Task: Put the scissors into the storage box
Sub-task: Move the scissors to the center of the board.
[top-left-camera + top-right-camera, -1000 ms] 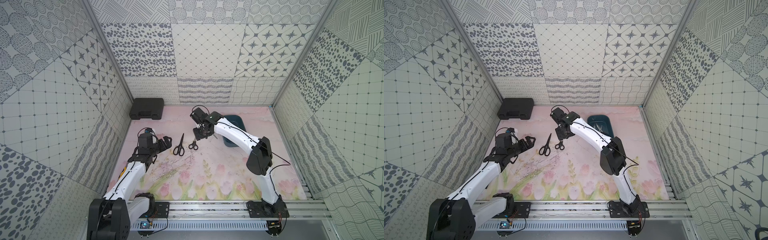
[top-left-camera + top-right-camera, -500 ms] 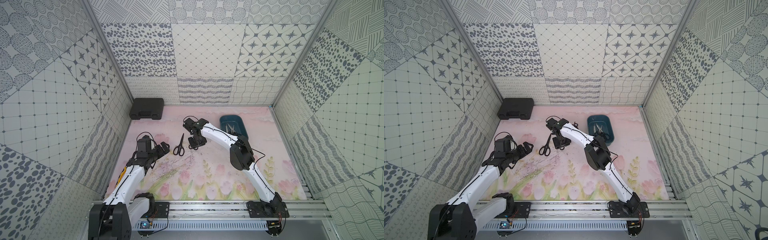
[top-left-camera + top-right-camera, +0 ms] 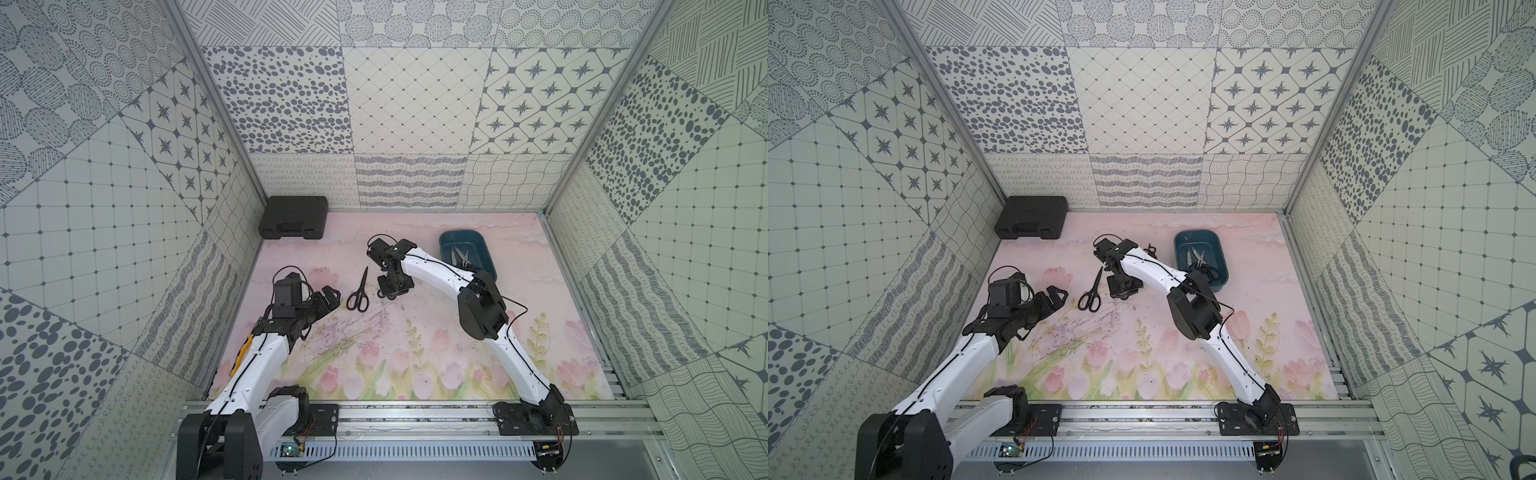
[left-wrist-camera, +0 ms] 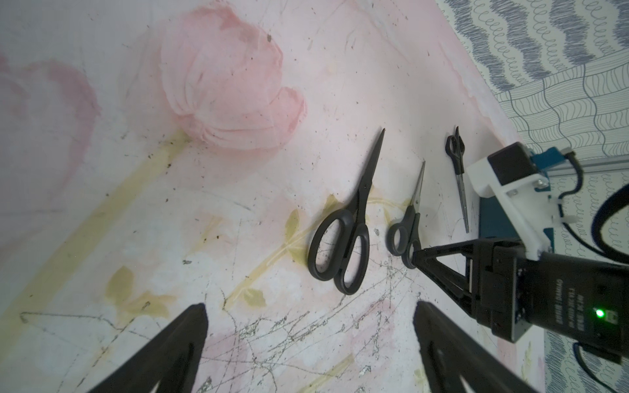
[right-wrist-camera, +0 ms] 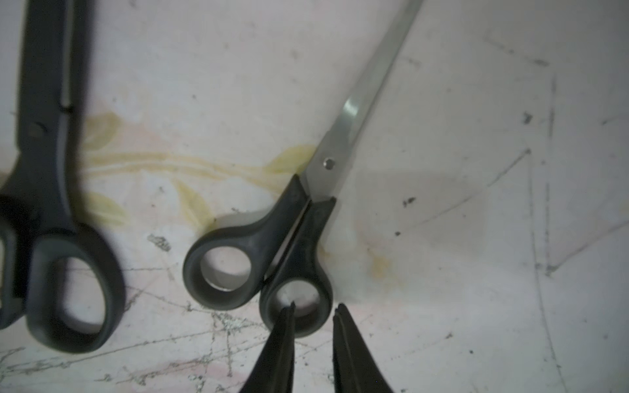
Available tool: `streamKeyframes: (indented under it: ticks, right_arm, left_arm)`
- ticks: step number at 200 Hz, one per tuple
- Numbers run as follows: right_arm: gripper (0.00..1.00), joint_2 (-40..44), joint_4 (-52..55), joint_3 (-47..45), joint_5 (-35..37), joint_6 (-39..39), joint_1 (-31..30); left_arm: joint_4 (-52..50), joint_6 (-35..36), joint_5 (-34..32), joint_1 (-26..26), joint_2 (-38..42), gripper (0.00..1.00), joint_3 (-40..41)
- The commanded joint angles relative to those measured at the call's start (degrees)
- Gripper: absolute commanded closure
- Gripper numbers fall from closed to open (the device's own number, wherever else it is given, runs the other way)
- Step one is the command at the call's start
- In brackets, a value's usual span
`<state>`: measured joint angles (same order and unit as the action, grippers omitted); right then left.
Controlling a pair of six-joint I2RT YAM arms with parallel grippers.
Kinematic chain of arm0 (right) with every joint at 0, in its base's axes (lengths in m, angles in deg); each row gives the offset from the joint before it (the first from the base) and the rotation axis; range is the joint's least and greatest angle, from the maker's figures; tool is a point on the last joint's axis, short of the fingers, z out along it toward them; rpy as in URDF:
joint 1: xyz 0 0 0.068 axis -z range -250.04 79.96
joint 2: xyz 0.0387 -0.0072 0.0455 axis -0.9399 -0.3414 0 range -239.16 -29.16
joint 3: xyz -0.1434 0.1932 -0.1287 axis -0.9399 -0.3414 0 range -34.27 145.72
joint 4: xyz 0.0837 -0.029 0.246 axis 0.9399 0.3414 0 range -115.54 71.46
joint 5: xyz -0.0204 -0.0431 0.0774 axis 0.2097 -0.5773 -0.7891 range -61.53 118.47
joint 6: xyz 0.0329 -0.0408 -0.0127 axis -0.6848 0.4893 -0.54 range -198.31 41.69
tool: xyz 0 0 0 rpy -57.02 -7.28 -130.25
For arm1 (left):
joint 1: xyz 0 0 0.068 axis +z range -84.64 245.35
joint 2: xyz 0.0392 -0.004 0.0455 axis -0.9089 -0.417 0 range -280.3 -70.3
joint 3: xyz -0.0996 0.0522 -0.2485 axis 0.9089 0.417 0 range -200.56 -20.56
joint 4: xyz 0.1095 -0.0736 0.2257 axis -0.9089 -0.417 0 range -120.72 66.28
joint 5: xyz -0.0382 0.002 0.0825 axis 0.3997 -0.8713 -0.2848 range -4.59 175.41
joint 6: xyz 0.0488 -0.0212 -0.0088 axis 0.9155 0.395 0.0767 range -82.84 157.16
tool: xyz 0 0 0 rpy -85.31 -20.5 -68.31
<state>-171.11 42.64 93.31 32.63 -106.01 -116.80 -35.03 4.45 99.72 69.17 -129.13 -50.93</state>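
Straddling small scissors' (image 5: 296, 221) handle loop, right end effector (image 5: 316, 307)

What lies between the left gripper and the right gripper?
The large all-black scissors lie flat between them, shown in both top views.

Patterned walls (image 3: 407, 104), pink floral mat (image 3: 415, 353)

Cam setup: stereo top pair + 2 wrist cams.
Top pair: high, front side, angled down, whole mat (image 3: 415, 332) in both. L wrist: low, oblique. R wrist: v. close, facing down. Wrist views share small scissors (image 4: 412, 212) & black scissors (image 4: 360, 197).
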Motion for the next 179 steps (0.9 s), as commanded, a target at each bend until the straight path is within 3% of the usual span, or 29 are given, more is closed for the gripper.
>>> streamKeyframes:
  ticks: [1, 66, 97, 114, 179]
  right_arm:
    - [0.79, -2.1, -0.5, -2.2, 2.4, 0.2, 0.6]
    - [0.92, 4.9, -0.5, -14.3, 9.8, 4.9, 4.3]
    - [0.71, 9.0, -2.2, -16.9, 8.7, 6.7, 4.7]
    - [0.66, 10.1, -1.8, -15.3, 8.3, 7.0, 4.8]
    - [0.65, 12.8, -2.1, -12.2, 3.7, 4.3, 3.7]
  left_arm:
    - [0.7, 0.9, 1.9, 0.2, -0.3, 0.00, -0.2]
    - [1.0, 0.7, 2.0, 0.2, 0.2, 0.01, 0.5]
    - [2.0, 0.1, 1.7, 0.2, -0.4, 0.00, 0.7]
    - [2.3, -0.6, 2.2, 0.1, -0.9, 0.01, 0.5]
    - [1.9, -0.4, 2.7, -0.2, -0.6, 0.00, -0.1]
